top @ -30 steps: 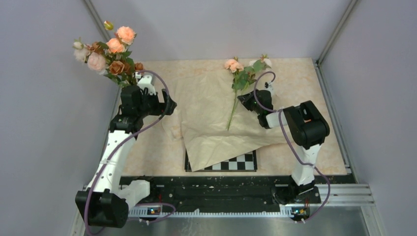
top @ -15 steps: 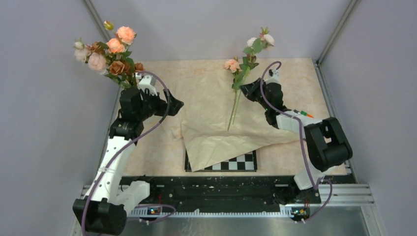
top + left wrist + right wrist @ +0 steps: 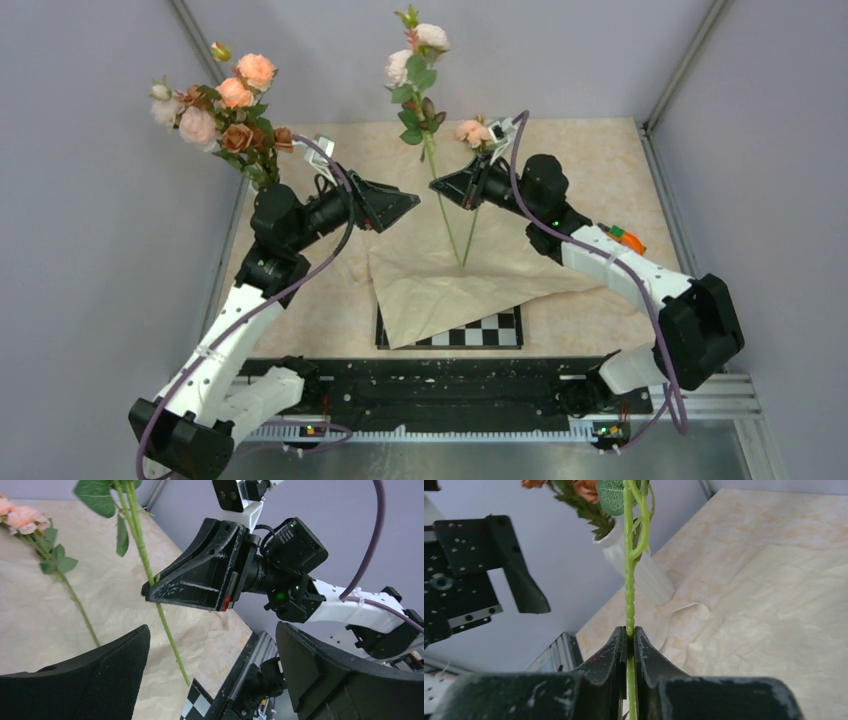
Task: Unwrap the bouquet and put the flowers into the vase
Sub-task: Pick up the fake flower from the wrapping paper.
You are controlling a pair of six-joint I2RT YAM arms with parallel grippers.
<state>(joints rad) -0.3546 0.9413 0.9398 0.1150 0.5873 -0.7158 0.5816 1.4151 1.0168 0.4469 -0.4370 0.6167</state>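
My right gripper point(image 3: 438, 190) point(image 3: 630, 631) is shut on the green stem point(image 3: 628, 585) of one flower. It holds the flower upright above the wrapping paper point(image 3: 440, 275), with the pale blooms point(image 3: 420, 42) high up. My left gripper point(image 3: 405, 206) point(image 3: 212, 630) is open, just left of that stem and level with the right gripper; the stem's lower end point(image 3: 170, 635) hangs just beyond its fingertips without touching them. Another flower point(image 3: 475, 132) with a peach bloom lies flat on the paper. The white ribbed vase point(image 3: 644, 577) holds several roses point(image 3: 225, 105) at the far left.
The opened beige paper covers the table's middle, over a checkerboard point(image 3: 485, 330) near the front. Grey walls close in left, back and right. The black rail point(image 3: 450, 385) with both arm bases runs along the near edge.
My right gripper has lifted one flower off the paper and carried it up and left. My left gripper has swung right toward it, staying open.
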